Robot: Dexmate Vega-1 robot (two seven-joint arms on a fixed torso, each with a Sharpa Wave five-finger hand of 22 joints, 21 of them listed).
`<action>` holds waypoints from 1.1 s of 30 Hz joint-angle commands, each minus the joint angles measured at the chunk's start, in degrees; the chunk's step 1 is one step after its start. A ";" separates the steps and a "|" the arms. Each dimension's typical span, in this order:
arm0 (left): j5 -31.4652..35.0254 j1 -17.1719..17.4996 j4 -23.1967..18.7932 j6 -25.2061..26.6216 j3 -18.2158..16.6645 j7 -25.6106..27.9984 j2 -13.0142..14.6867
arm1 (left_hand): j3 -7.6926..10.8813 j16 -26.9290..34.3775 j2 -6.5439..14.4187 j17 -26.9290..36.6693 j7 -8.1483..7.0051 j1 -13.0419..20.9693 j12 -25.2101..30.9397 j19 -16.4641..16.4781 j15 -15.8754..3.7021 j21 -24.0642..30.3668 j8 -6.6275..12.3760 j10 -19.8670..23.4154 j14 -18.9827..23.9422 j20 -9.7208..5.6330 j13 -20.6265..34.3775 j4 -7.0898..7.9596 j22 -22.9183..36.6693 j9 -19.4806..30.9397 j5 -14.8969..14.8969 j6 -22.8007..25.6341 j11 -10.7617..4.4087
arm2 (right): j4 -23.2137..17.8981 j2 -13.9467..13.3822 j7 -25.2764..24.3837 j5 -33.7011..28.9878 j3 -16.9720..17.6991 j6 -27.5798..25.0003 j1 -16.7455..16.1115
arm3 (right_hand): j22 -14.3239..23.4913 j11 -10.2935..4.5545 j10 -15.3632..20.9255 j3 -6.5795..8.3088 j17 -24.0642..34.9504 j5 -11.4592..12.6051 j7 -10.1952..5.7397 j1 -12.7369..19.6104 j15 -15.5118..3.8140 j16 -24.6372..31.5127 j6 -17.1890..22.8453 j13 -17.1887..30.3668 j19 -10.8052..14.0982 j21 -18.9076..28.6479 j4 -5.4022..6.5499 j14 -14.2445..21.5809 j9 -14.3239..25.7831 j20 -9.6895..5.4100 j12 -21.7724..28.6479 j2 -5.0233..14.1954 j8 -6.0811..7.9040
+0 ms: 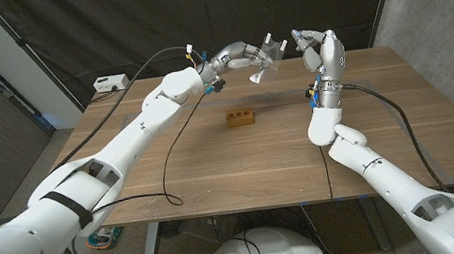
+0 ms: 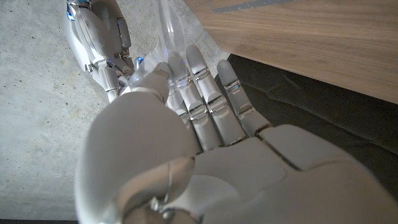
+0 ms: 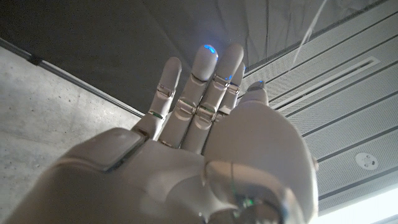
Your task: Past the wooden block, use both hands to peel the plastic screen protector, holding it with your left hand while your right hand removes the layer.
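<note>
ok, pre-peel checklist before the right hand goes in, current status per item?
1. Left hand holds the screen protector: ok, the clear sheet sits in its fingers, raised above the table.
2. Held past the wooden block: ok, the sheet is over the far side of the table.
3. Right hand free: ok; it is raised beside the sheet, and the right wrist view shows nothing in its fingers.
4. Right hand on the layer: not ok, head view shows a gap between it and the sheet.
5. Loose corner to peel: cannot tell, too small and transparent.
</note>
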 commanded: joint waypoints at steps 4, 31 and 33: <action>0.02 0.53 -0.24 1.30 -0.42 1.77 -0.01 | 0.54 -0.35 0.38 0.35 5.19 -0.22 0.23 -0.32 -2.72 0.43 4.20 0.77 0.35 -1.06 0.29 -0.16 0.08 5.07 0.40 6.91 -0.79 | 1.38 -4.94 3.69 11.42 -4.50 9.15 1.49 | -0.30 -0.20 -1.49 -1.04 -1.10 -0.10 0.24 -1.89 -0.70 -0.39 -1.99 0.98 -1.19 -0.13 0.78 -1.33 0.37 -5.72 -0.53 -1.32 -0.18; 0.41 -0.83 1.83 1.03 0.31 1.49 -1.02 | 1.06 -0.63 0.32 0.90 5.32 -0.35 0.08 -0.53 -2.73 1.23 4.06 0.96 0.69 -1.21 0.42 -0.50 0.00 5.25 0.35 6.93 -0.66 | -4.00 -8.53 3.52 6.61 -7.44 1.91 0.61 | -0.80 -1.33 -1.51 0.85 -2.09 1.70 -0.63 5.74 -0.91 0.50 -2.46 2.38 -0.98 1.38 -5.46 -1.98 1.25 -5.98 -0.87 -4.20 0.89; 0.41 -0.95 1.92 0.76 0.39 1.19 -1.03 | 1.07 -0.65 0.28 0.95 5.28 -0.38 0.16 -0.53 -2.73 1.31 4.10 1.13 0.71 -1.20 0.47 -0.52 -0.01 5.25 0.33 7.09 -0.55 | -4.24 -8.35 3.52 6.70 -7.53 0.85 0.65 | -0.83 -1.28 -1.31 1.13 -2.18 1.85 -0.72 6.49 -0.93 0.58 -2.18 2.52 -0.66 1.51 -5.98 -1.87 1.27 -6.22 -0.79 -4.26 1.03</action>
